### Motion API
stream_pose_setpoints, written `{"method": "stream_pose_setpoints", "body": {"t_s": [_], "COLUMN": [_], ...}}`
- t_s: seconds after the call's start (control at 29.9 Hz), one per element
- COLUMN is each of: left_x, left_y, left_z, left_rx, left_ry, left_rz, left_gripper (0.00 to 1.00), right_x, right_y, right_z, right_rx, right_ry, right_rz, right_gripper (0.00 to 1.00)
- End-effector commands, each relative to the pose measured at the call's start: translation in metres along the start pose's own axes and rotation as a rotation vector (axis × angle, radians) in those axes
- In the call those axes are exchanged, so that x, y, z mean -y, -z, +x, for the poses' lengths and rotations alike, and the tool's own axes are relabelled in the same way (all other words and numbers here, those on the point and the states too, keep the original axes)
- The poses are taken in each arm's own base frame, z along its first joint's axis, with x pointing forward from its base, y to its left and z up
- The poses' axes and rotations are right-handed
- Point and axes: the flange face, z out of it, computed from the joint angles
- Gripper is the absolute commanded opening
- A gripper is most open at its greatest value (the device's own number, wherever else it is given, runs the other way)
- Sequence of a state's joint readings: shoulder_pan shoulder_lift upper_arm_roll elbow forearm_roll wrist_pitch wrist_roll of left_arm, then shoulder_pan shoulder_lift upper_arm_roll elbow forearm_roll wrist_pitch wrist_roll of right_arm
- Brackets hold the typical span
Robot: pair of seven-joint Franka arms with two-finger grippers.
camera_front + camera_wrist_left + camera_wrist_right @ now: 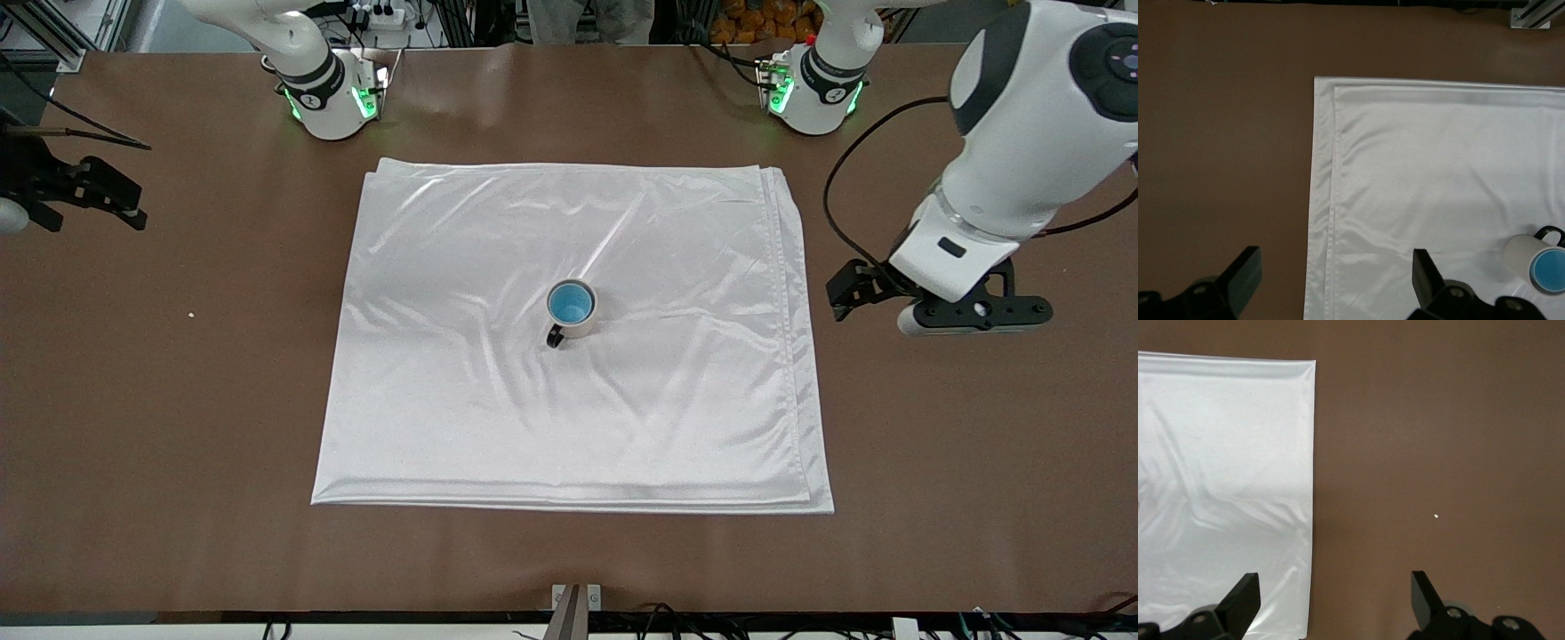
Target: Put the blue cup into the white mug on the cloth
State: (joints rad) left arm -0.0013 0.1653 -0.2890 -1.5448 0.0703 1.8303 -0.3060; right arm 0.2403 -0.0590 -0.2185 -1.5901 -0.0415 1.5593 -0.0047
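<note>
The blue cup (570,304) sits inside the white mug (584,326), only its blue rim and interior showing. The mug stands upright near the middle of the cloth (498,418), its black handle toward the front camera. My left gripper (973,316) is open and empty, up over the cloth's edge at the left arm's end. In the left wrist view its gripper (1336,260) straddles the cloth (1425,167) edge, with the mug (1519,257) and cup (1548,272) off to one side. My right gripper (80,191) is open and empty at the right arm's end; its wrist view (1333,581) shows the cloth (1225,453) edge.
Brown table (178,427) surrounds the cloth. A small white speck (190,314) lies on the table toward the right arm's end, also in the right wrist view (1435,517). Arm bases (329,98) (813,89) stand along the table's back edge. A metal bracket (576,597) sits at the front edge.
</note>
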Motion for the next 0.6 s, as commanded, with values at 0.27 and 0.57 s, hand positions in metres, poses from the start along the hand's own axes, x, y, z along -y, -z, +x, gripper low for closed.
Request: {"method": "stream_pose_setpoints", "body": {"t_s": [0.27,0.57], "left_x": [0.048,0.075], "left_y": [0.019,0.032], "left_z": [-0.008,-0.015], "left_rx": [0.036,0.062], "left_ry": [-0.111,-0.117], "left_rz": [-0.005,0.014], "left_gripper": [1.0,1.0], "right_x": [-0.004,-0.017], "right_y": [0.009,0.008], "right_z": [-0.002,-0.002], "right_rx": [-0.01,-0.01], "right_ry": [-0.012,-0.029], "right_rz": [-0.011,-0.017], "right_gripper": [1.0,1.0]}}
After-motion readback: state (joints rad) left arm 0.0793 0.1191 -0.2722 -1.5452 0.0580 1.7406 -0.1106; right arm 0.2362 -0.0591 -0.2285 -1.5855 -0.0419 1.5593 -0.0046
